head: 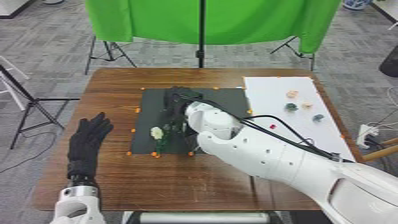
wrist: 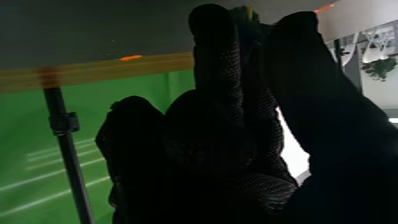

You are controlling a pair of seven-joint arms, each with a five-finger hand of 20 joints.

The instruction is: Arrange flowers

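My right hand is over the upper part of the black mat in the head view. In the right wrist view, the fingers and thumb of my right hand pinch a small green-and-yellow thing; most of it is hidden by the glove. On the mat's lower left lies a white flower with a green stem pointing toward the near edge. My left hand lies left of the mat, fingers straight, holding nothing.
A white sheet at the table's right bears several small pale and green pieces and a red piece. Orange marks surround the mat. My right forearm crosses the sheet's near part. A green cloth hangs beyond the table.
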